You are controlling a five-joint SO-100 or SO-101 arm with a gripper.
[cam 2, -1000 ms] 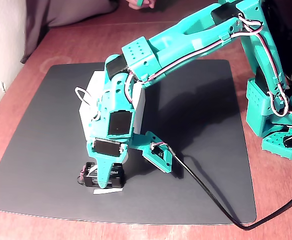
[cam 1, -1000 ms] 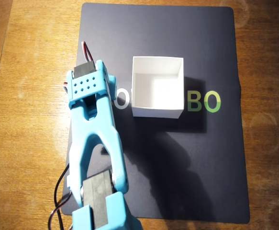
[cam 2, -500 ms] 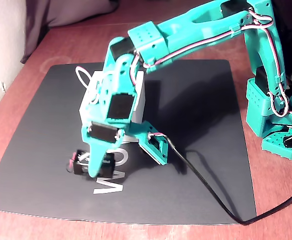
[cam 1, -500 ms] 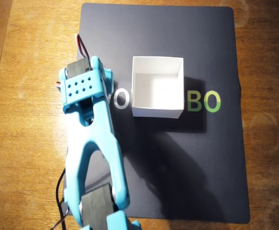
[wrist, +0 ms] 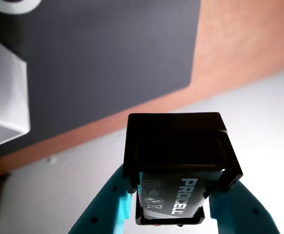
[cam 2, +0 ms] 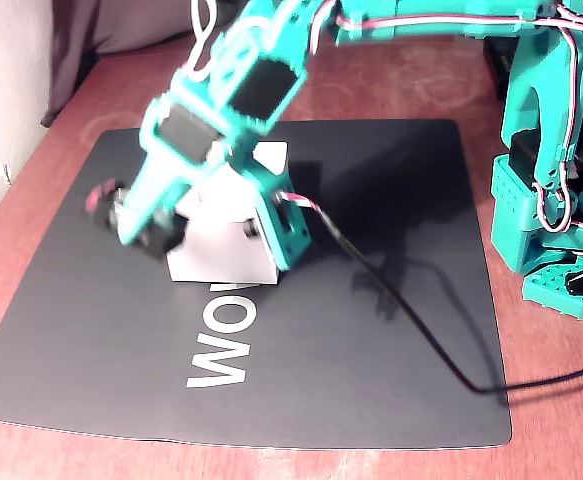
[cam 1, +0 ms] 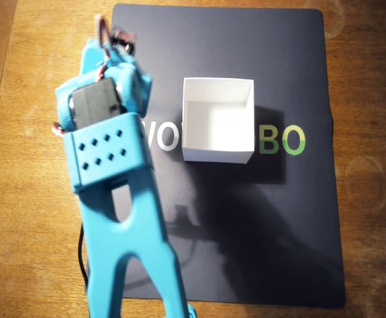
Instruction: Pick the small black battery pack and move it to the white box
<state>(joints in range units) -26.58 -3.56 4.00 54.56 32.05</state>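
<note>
Gripper (wrist: 180,214) clamped on the battery (wrist: 178,168), held above the mat beside the box (cam 1: 218,119), so swing it over the box centre, clear the wall, then let go.

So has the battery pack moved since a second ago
Yes. In the fixed view the battery pack, held in the fingers, went up off the mat beside the white box.

A wooden table (cam 1: 40,199) carries a dark mat (cam 1: 259,252) with printed letters. On the mat stands the white box (cam 1: 218,156). The arm's base (cam 2: 556,250) stands on the table beside the mat.
</note>
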